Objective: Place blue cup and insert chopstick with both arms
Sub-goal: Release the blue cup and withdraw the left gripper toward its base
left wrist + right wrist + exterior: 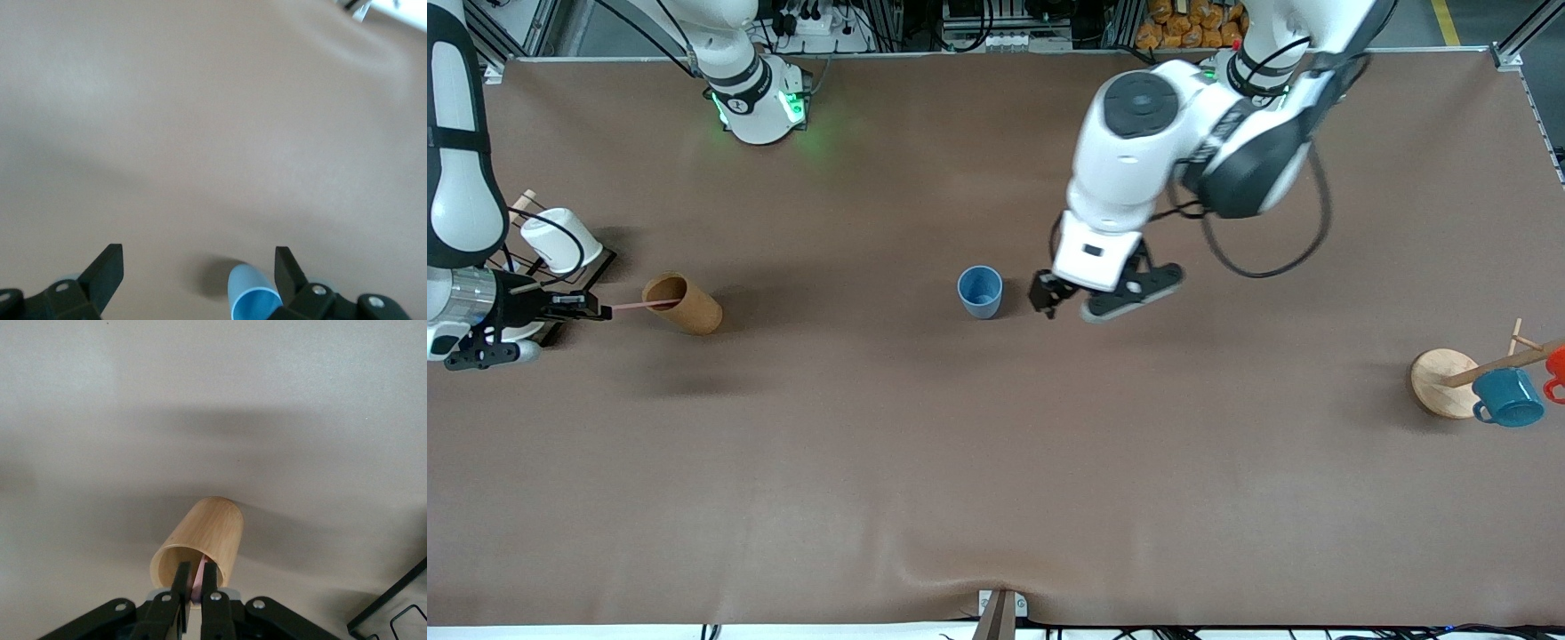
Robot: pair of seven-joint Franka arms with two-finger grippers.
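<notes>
**Cup set down mid-table, chopstick gripped at the tan cup**

The blue cup (980, 291) stands upright on the brown table (996, 462), roughly midway between the two arms' ends, mouth up. That placing makes sense: it is a spot both arms can reach, and an open mouth is what an inserted stick needs. The left gripper (1060, 300) hangs just beside the cup, toward the left arm's end, with its jaws spread and nothing between them; in the left wrist view the cup's rim (252, 300) sits close by one finger, so the cup looks released rather than held.

The right gripper (596, 310) is at the right arm's end of the table, jaws clenched on the chopstick (643, 305). The stick runs down from the fingertips into the mouth of the tan cup (683, 303), which stands upright on the table. Judging by that, the stick is being drawn out of its holder by its free end; how far it still reaches inside I cannot tell, since the right wrist view shows only a sliver of pink (198, 581) between the fingers.

Count: one blue cup, one chopstick, one tan cup, two arms. Also two white cups (562, 240) on a black rack (600, 264) by the right arm, and one teal mug (1508, 397) plus one partly visible red mug (1556, 367) on a wooden rack (1440, 380) at the left arm's end.
</notes>
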